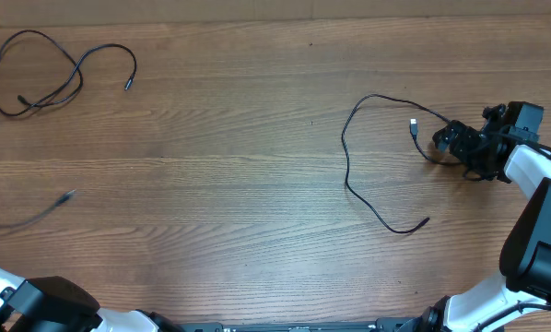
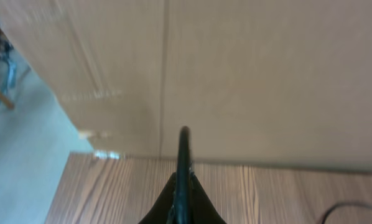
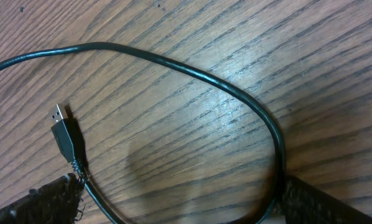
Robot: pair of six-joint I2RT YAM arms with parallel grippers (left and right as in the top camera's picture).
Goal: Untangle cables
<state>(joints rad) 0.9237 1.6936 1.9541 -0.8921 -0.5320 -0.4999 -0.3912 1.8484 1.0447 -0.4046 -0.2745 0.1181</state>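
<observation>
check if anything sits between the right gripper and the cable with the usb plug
Nothing visible does. The right gripper hangs open directly over that cable. In the wrist view its loop and usb plug lie on the bare table between the two fingers, with no other cable crossing it.

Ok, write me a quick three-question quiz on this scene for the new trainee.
1. Fill in: the left gripper has its jaws ____.
2. True or false: the three cables are knotted into one bundle.
3. Multiple choice: the USB plug lies A) by the left gripper, B) by the right gripper, C) midway between both.
Key: 1 shut. 2 false, the cables lie apart. 3 B.
</observation>
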